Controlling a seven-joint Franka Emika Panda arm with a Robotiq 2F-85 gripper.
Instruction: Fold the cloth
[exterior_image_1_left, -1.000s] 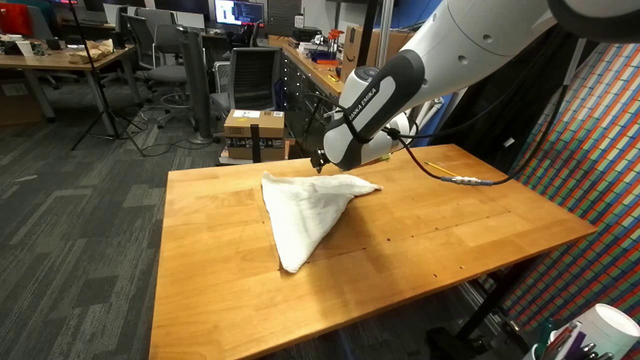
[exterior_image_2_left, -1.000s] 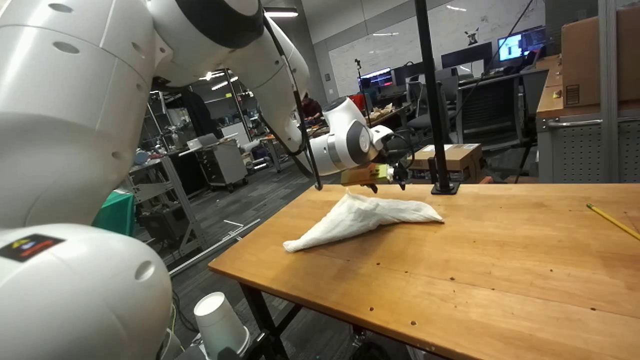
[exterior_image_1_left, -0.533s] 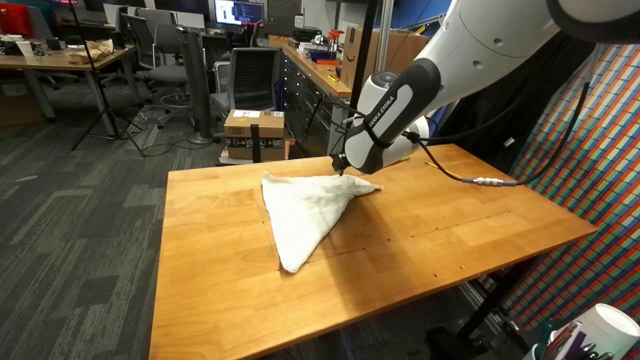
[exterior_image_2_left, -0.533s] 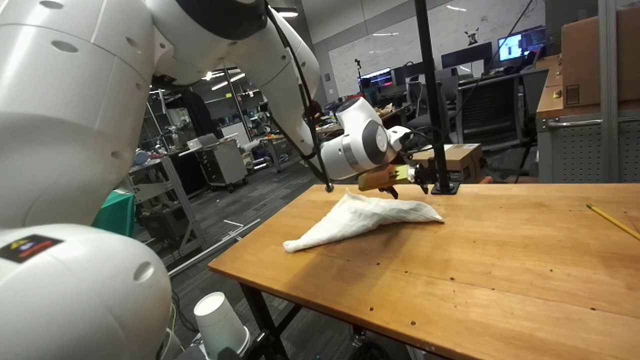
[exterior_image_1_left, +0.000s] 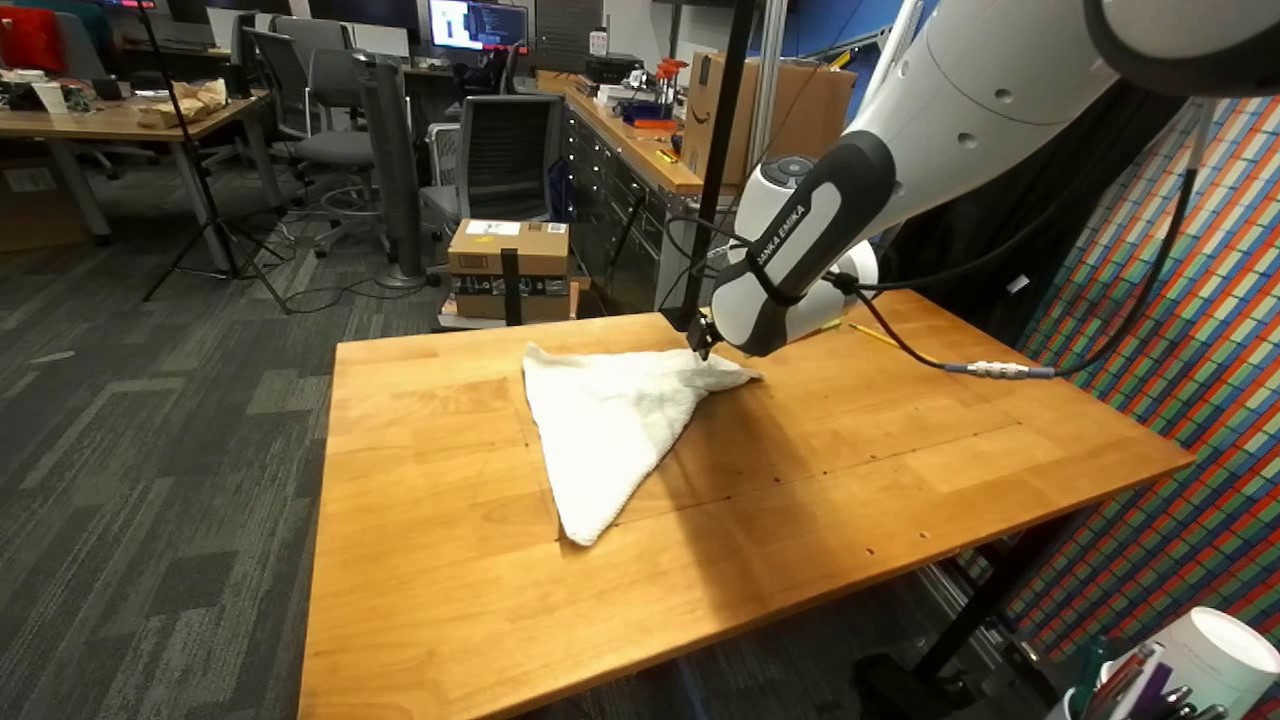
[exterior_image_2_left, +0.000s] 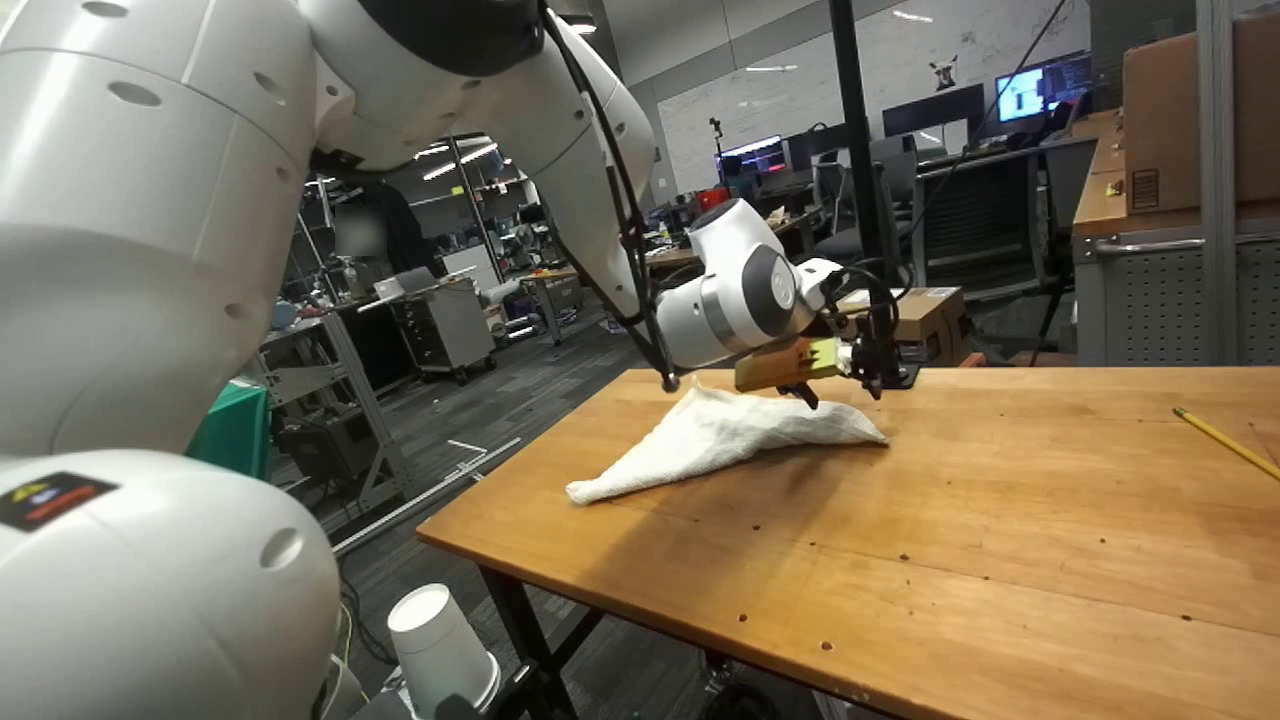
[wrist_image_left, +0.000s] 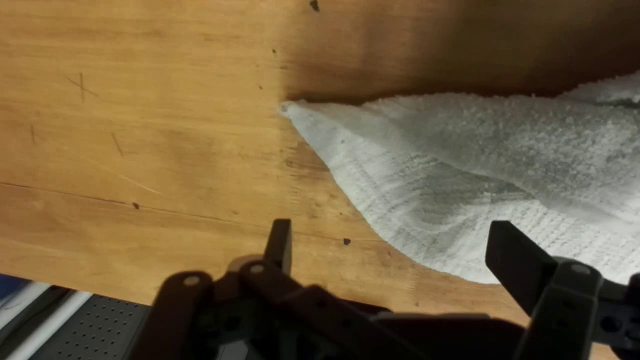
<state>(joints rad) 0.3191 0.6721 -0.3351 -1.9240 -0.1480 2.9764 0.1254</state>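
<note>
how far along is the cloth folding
Looks done: the cloth lies in a rough triangle on the table, one layer turned over another. In hand: nothing gripped; the open gripper hovers near the cloth's edge. Left: probably straightening or refolding, since the layers' edges don't line up in the wrist view.

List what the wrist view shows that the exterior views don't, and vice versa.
Only the wrist view: crossed scratches discernible in the tabletop.
Only the exterior views: nearly the whole cloth, the yellow pencil and the arm.
Shared: the tabletop, the hand (plainly open in the wrist view) and one pointed corner of the cloth.
</note>
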